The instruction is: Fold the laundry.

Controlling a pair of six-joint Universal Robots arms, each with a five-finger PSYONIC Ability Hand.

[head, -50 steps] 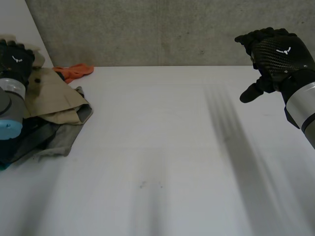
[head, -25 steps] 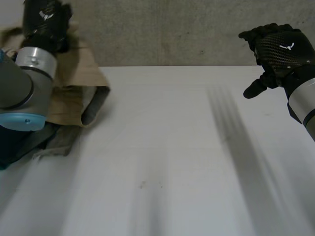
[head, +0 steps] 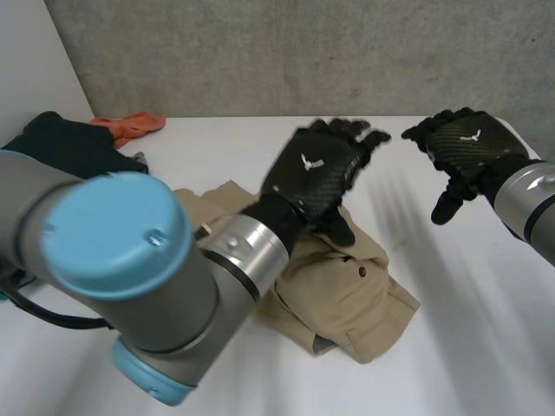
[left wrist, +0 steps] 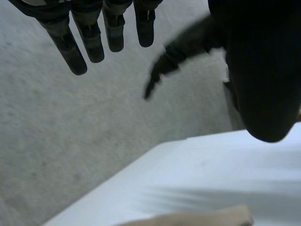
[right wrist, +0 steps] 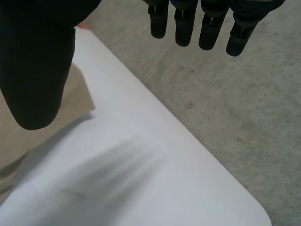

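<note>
Our left robot hand (head: 316, 178) has swung in from the far left, and the tan shorts (head: 347, 295) have come with it. They now lie crumpled in the middle of the table (head: 486, 347). The left robot hand is over them, fingers spread apart, holding nothing. Our right robot hand (head: 464, 147) is coming down at the right, fingers loose and apart too.

We think we should pull the shorts flat first, one hand on each side.

The dark clothes (head: 61, 143) and the orange cloth (head: 130, 126) sit far left, well out of the way. Our big left arm (head: 130, 286) hides the shorts' near left part.
</note>
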